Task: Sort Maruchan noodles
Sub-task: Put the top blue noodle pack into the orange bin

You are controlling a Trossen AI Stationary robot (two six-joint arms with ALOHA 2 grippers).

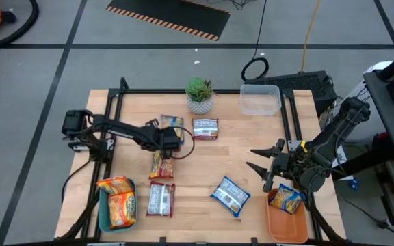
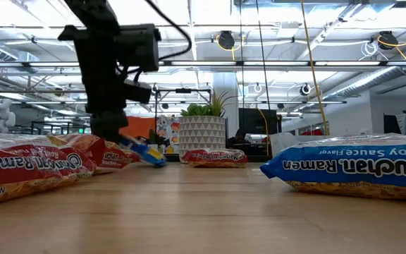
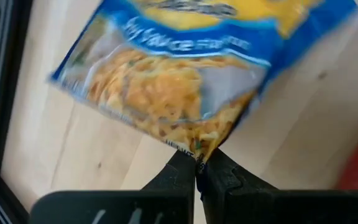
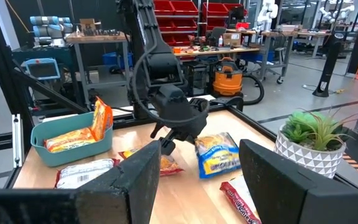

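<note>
At the table's far centre-left, the yellow-and-blue packet (image 1: 172, 125) lies just left of the dark red packet (image 1: 205, 128) and near the plant pot (image 1: 199, 102). Its long axis runs roughly near-to-far. The left gripper (image 1: 172, 139) is clamped on the packet's near edge; in the left wrist view the fingertips (image 3: 185, 169) meet on the packet's corner (image 3: 199, 149), and the packet extends away from them toward the far side. In the low view the packet (image 2: 141, 152) hangs tilted, one end low, close to the table (image 2: 203, 212).

Judgement: the left arm is the nearer arm and has the grip; the next move calls for a carry toward the near-right, where the orange tray holds a matching yellow-and-blue packet. An edge pinch may let the packet swing or slip.

The right gripper (image 1: 269, 165) waits with jaws apart at the near right, beside the orange tray (image 1: 286, 225).
</note>
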